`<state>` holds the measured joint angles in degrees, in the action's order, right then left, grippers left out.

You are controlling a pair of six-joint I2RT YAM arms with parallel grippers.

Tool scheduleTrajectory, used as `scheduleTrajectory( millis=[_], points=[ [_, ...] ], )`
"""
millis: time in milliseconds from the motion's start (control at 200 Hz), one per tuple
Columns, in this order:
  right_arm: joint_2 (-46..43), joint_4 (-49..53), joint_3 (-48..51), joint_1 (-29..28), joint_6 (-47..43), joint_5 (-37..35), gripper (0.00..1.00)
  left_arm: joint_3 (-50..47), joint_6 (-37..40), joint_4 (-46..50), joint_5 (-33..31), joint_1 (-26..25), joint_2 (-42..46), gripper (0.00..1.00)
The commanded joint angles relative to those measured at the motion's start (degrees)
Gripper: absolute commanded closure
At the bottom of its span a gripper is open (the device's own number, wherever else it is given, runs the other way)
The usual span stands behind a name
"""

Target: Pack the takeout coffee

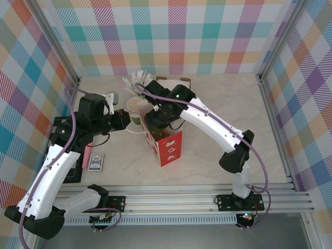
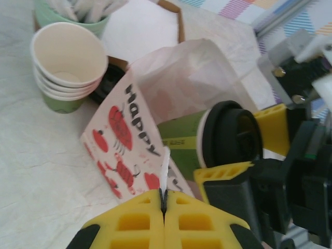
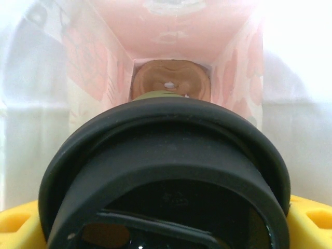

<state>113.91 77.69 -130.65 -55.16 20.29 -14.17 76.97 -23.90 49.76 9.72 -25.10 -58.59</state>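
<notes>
Nearly there, I judge: the takeout coffee [image 2: 179, 139] sits partway into the mouth of the paper gift bag [image 2: 122, 140], gripped at its black lid between the wide-spread yellow fingers of my right end effector [image 2: 234, 148]. My left end effector [image 2: 164, 206] is pinched tight on the bag's thin white cord handle. What's left is lowering the cup to the bag's brownish bottom and letting go. The lid is round, rigid, slightly glossy plastic and the cup is matte dark-green paper. The bag is thin, translucent pink inside and printed red outside, and stands on the pale marbled desk [image 2: 36, 171].
</notes>
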Motion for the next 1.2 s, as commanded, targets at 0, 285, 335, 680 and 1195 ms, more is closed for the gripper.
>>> scheduleTrajectory(
  millis=[0, 285, 335, 680, 1195],
  points=[
    [1.72, 2.42, -1.88, -1.04, 1.89, 1.60, 0.38, -1.57, -0.81, -6.06, 6.06, -0.28, 0.79, 1.00],
    [-0.56, 1.69, 5.83, -1.97, 3.98, 2.93, 0.39, -0.28, -1.55, -6.08, 7.21, -0.30, -2.62, 0.98],
    [-0.62, 1.77, 6.58, -1.93, 4.01, 2.86, 0.39, -0.16, -1.42, -5.89, 5.88, -0.24, -2.20, 0.98],
    [-2.39, 3.04, 9.07, -1.71, -3.76, 1.52, 0.39, 0.84, -0.17, -5.05, 9.91, 1.15, -2.80, 0.70],
    [-7.27, -1.25, 15.38, 0.53, -20.04, 7.76, 0.41, 11.32, 13.51, -0.80, 4.74, 9.59, -11.90, 0.00]
  ],
)
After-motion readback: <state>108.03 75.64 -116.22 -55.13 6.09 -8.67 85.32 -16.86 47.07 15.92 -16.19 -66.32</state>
